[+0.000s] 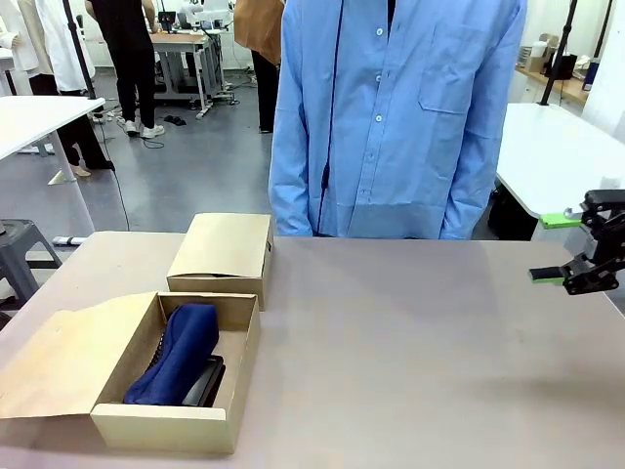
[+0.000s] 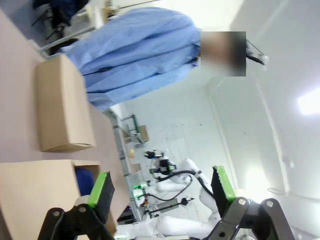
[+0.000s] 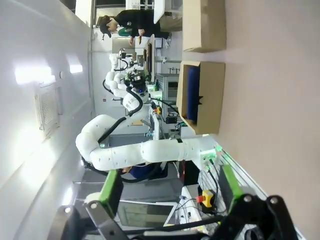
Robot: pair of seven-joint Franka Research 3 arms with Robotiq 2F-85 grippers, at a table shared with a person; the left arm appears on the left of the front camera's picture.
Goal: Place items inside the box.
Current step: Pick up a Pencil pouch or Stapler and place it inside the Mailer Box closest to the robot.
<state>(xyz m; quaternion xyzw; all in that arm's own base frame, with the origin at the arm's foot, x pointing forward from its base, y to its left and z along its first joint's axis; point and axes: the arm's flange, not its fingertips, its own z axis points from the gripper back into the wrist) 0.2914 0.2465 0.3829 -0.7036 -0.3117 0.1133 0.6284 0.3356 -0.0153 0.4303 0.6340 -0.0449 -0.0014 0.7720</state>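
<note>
Hanging with jaws spread and empty at the front view's right edge, the right gripper (image 1: 566, 249) is well apart from the open box (image 1: 227, 373) at lower left, where the navy blue fabric pouch (image 1: 176, 352) lies, while the left gripper (image 2: 162, 192) gapes empty too.

Bright even light, wrist views glary

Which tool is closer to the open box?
Left. The left tool hovers right beside the open box; the right tool hangs open across the table at its right edge.
</note>
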